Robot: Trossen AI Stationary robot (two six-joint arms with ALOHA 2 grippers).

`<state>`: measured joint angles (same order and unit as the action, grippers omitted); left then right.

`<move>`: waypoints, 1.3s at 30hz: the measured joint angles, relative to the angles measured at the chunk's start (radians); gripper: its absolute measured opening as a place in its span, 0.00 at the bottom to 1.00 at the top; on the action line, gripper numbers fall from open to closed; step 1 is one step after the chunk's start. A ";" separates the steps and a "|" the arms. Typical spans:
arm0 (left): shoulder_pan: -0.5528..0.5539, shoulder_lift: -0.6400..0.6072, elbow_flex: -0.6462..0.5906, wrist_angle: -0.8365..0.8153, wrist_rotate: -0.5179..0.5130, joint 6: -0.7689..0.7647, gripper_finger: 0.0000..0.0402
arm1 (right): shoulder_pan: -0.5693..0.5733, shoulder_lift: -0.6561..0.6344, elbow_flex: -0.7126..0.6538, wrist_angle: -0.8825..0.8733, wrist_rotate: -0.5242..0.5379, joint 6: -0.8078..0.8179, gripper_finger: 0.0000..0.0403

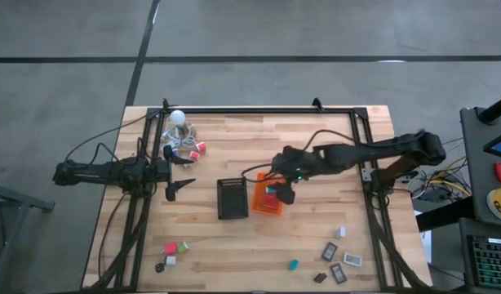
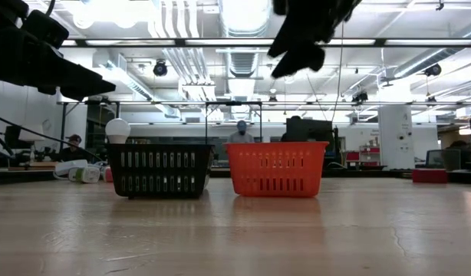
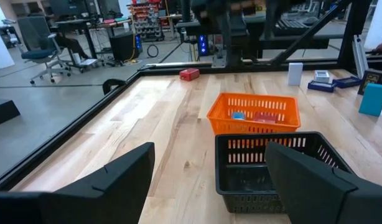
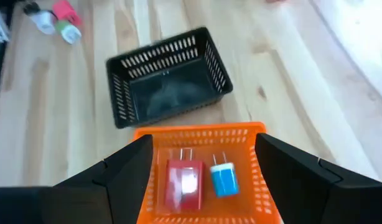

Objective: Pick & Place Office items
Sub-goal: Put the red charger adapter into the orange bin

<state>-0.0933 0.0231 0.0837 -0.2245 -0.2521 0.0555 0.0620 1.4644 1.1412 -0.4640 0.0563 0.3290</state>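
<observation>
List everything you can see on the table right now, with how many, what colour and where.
Orange plastic mesh tray: one, table centre; holds a red block and a blue block.
Black plastic mesh tray: one, beside the orange one, looks empty.
White ball with coiled grey cable: one, far left corner, small red pieces beside it.
Small red, pink and green blocks: a cluster, near left edge.
Flat grey-black rectangles: several, near right.
Teal block: one, near edge.
Wooden table: one.
Left gripper: jaws open, left of the black tray.
Right gripper: jaws open, above the orange tray.
</observation>
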 joint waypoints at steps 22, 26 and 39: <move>0.000 0.000 0.000 0.000 0.000 0.000 0.77 | 0.000 -0.244 0.000 -0.630 0.348 0.288 0.65; 0.000 0.000 0.000 0.000 0.000 0.000 0.77 | 0.000 -0.245 -0.002 -0.663 0.348 0.265 0.64; 0.000 0.000 0.000 0.000 0.000 0.000 0.77 | -0.052 -0.244 -0.075 -0.658 0.388 0.306 0.66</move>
<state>-0.0935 0.0233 0.0837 -0.2245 -0.2521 0.0554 0.0104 1.2201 1.0657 -1.1223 0.4445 0.6352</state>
